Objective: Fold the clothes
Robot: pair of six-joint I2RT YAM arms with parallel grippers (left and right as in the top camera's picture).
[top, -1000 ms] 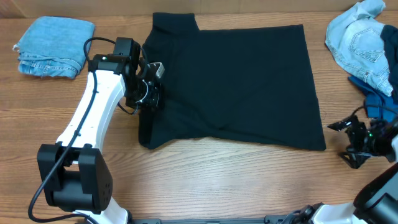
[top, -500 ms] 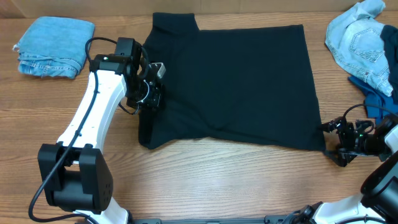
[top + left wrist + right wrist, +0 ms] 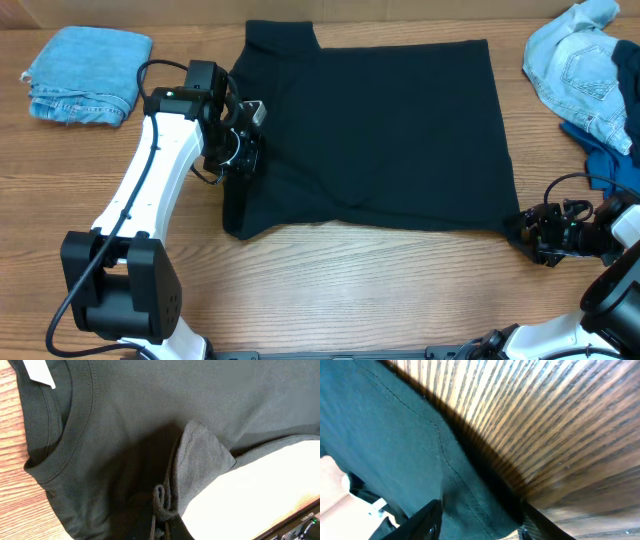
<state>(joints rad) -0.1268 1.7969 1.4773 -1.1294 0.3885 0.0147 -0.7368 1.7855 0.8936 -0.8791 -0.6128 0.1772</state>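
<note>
Black T-shirt (image 3: 380, 130) lies flat in the middle of the table (image 3: 350, 290), collar end toward my left, stitched hem toward my right. I judge it light, limp and non-slip: it will sag and crease wherever it is unsupported, so it wants holding at edges and corners, not mid-panel. My left hand (image 3: 243, 160) is clamped on a small ridge of fabric just inside the collar (image 3: 55, 425), white tag (image 3: 40, 371) nearby. My right hand (image 3: 525, 230) sits at the near hem corner, fingers (image 3: 427, 520) apart with cloth between them, not seen pinching. The near strip of table is bare wood, good room for drawing across. The denim heap (image 3: 585, 70) and royal-blue garment (image 3: 610, 165) crowd my right side. The folded denim (image 3: 85, 70) is well apart at far left.
</note>
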